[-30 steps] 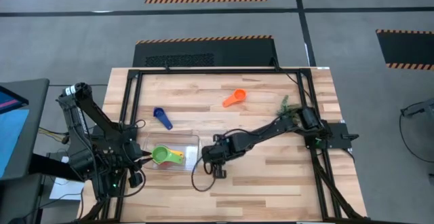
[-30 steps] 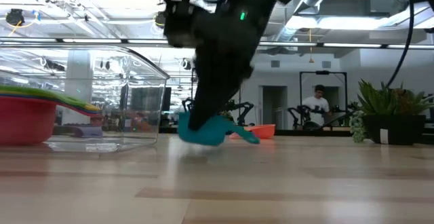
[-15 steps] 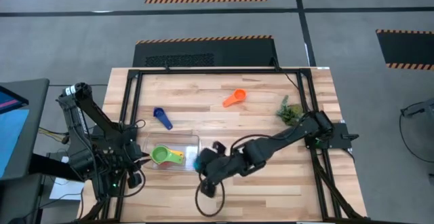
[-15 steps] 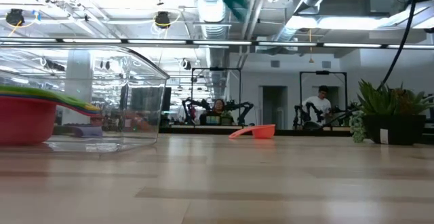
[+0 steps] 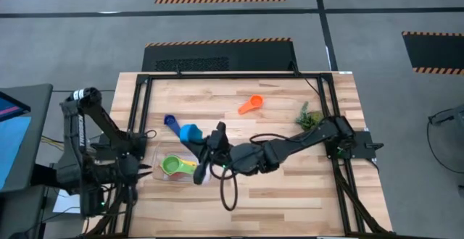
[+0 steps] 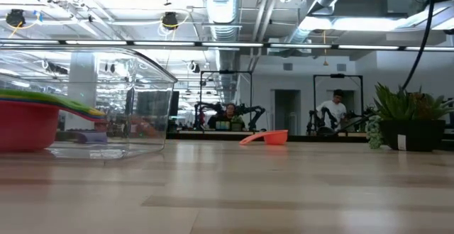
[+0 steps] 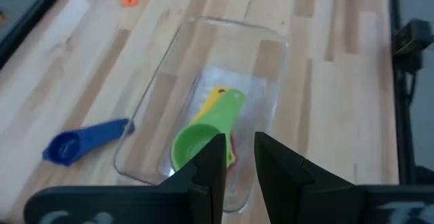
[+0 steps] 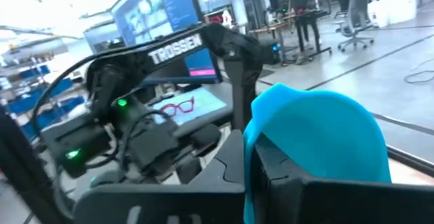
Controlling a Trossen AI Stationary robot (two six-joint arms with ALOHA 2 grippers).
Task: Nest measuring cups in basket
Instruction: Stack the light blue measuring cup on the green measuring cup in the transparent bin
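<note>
My right gripper (image 5: 199, 140) reaches in from the right, shut on a light-blue measuring cup (image 5: 191, 132). It holds the cup in the air over the far right part of the clear basket (image 5: 204, 149). A green cup (image 5: 172, 165) sits nested on a yellow one and a red one (image 6: 25, 126) in the basket. A dark-blue cup (image 5: 172, 124) lies on the table beyond the basket's far side, and an orange cup (image 5: 250, 104) farther right. My left gripper (image 7: 239, 149) waits at the basket's left end, open by a narrow gap. My right gripper holds the light-blue cup by its round bowl (image 8: 319, 132), pinched between the fingers (image 8: 227, 173). The fingers come roughly level from the table's right. The exact place of contact is hidden by the fingers. The cup is lifted clear above the basket.
A small leafy plant (image 5: 308, 116) stands near the right edge, by the right arm's base. A black frame (image 5: 217, 76) runs along the table's far, left and right sides. Bare wood lies along the near half of the table.
My right gripper, still shut on the light-blue cup, has lifted it off the table by the basket's right end. It has swung up, left and toward the far edge, turning level. It has risen out of the low view.
</note>
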